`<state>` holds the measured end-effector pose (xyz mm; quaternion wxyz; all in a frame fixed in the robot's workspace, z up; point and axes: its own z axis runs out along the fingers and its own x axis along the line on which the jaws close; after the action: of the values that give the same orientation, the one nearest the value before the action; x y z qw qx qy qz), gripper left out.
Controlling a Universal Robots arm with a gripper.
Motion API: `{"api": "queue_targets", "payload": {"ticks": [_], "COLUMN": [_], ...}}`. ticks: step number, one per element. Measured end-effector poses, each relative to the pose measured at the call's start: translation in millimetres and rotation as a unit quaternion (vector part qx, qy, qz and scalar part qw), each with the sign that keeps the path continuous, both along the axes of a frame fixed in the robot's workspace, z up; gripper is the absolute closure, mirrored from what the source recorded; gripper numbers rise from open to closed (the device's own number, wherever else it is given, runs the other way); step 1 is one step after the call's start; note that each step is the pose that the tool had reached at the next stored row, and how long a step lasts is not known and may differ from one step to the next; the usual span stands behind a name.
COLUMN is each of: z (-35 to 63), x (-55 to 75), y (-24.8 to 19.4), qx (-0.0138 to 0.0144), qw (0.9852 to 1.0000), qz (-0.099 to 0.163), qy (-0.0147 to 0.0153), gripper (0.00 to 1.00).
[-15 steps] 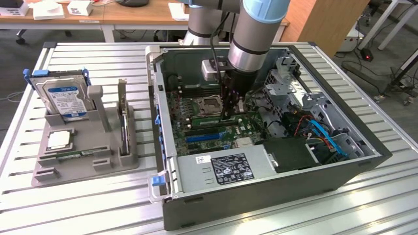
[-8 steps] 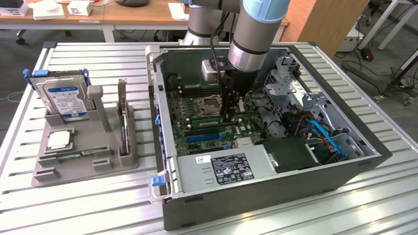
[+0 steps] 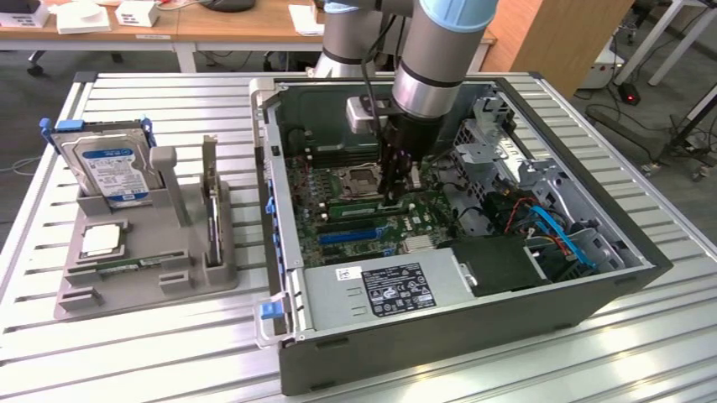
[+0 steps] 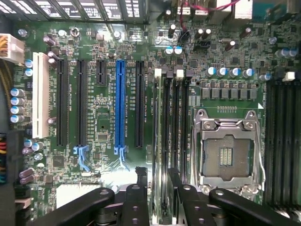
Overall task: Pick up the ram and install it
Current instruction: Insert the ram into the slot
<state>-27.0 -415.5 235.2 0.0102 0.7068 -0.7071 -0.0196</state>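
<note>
The bench (image 3: 146, 336) looks like ribbed bare aluminium, pale and a bit shiny along the slats. The computer case (image 3: 448, 336) is dark grey painted sheet metal, pretty matt, with blue plastic clips at the edge. Inside, the motherboard (image 4: 103, 117) is glossy green, with shiny black plastic slots, one blue and one white slot. The processor socket (image 4: 228, 150) has a bright polished metal frame. The end effector (image 4: 157, 197) is matt black, plastic or coated metal, hard to say. The tray (image 3: 146, 269) is dull grey plastic, and the hard drive (image 3: 112, 168) is silvery metal with a glossy blue label.
</note>
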Motion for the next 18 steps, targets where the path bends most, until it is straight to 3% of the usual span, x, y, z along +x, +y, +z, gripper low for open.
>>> {"api": "queue_targets", "payload": {"ticks": [11, 18], "z": [30.5, 32.7], "x": [0.0, 0.1], "y": [0.0, 0.0], "qx": [0.0000, 0.0001], "qw": [1.0000, 1.0000], "qz": [0.000, 0.000], "qy": [0.0000, -0.0001], "gripper": [0.70, 0.70]}}
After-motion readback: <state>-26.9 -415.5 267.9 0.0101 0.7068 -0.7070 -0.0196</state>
